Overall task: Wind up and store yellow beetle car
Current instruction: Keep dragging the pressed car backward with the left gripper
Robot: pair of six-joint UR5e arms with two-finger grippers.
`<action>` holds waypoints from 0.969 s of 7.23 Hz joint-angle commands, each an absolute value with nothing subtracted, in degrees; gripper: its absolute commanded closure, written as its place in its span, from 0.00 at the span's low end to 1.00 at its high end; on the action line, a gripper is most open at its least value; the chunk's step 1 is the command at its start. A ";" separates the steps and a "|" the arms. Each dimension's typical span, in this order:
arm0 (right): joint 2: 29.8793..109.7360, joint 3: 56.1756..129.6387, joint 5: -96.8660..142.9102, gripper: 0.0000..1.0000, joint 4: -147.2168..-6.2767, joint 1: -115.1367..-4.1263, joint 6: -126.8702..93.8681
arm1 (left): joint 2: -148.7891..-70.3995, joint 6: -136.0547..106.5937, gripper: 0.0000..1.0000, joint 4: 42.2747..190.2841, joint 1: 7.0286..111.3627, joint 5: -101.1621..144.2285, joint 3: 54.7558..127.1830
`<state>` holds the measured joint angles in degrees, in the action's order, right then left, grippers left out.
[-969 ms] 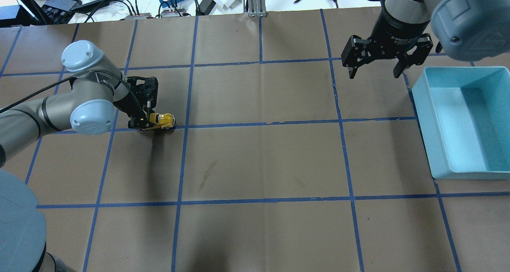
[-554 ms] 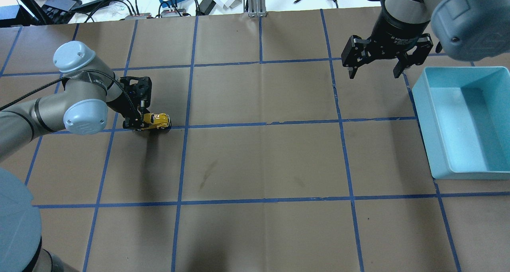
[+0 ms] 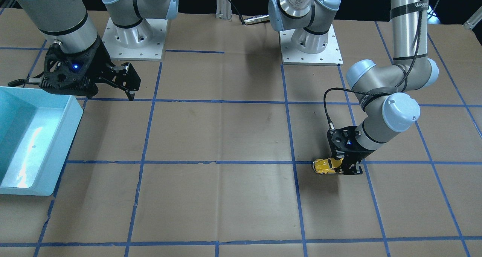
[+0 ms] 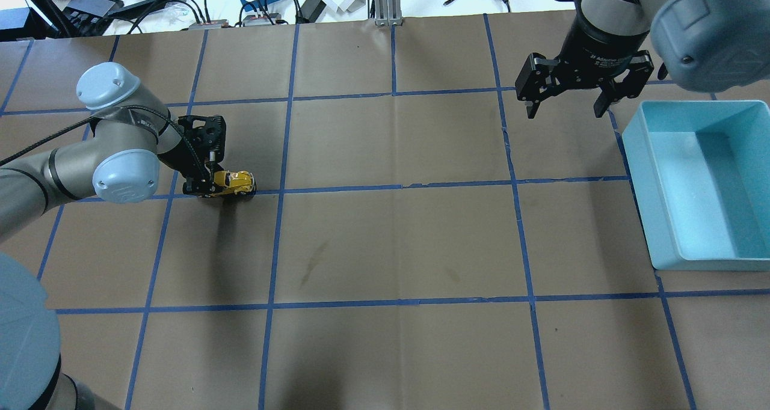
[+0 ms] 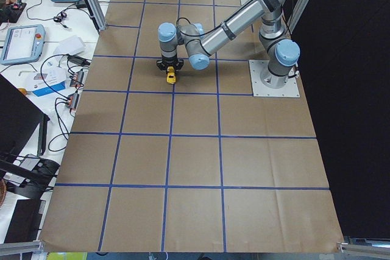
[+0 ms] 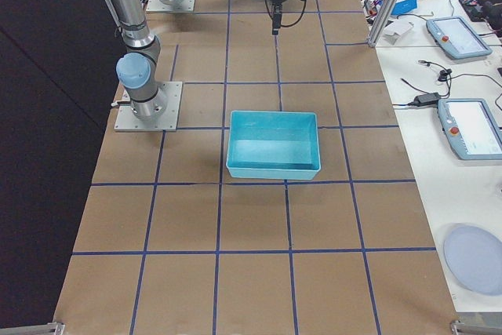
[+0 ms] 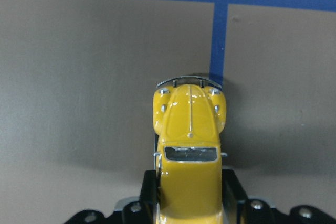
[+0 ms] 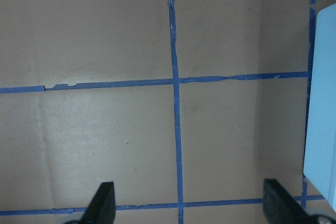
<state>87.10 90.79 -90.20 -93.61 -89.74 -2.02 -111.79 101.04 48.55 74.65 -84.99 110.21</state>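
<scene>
The yellow beetle car (image 4: 237,182) sits low on the brown paper at the table's left, on a blue tape line. My left gripper (image 4: 212,187) is shut on its rear half, and the car's nose points toward the table's middle. In the left wrist view the car (image 7: 190,140) runs out from between the fingers (image 7: 150,182), bonnet and chrome bumper forward. It also shows in the front view (image 3: 324,166) with the left gripper (image 3: 347,169), and in the left side view (image 5: 172,77). My right gripper (image 4: 564,113) hangs open and empty at the far right, above the table.
A light blue bin (image 4: 642,187) stands at the table's right edge, empty, just right of the right gripper; it also shows in the front view (image 3: 62,147) and the right side view (image 6: 273,169). Blue tape lines grid the paper. Cables and boxes lie beyond the far edge.
My left gripper has drawn the car a short way to the left along the tape line, most of it in the first half second. The right arm has not moved.
</scene>
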 commanded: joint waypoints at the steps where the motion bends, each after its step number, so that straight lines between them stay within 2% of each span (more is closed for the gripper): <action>1: 87.10 90.79 -90.26 0.00 -93.60 -89.74 -2.02 | -111.88 104.13 0.71 48.52 74.53 -85.08 110.21; 7: 87.10 90.79 -90.26 0.00 -93.60 -89.74 -1.93 | -111.88 105.02 0.71 48.69 72.17 -84.90 110.13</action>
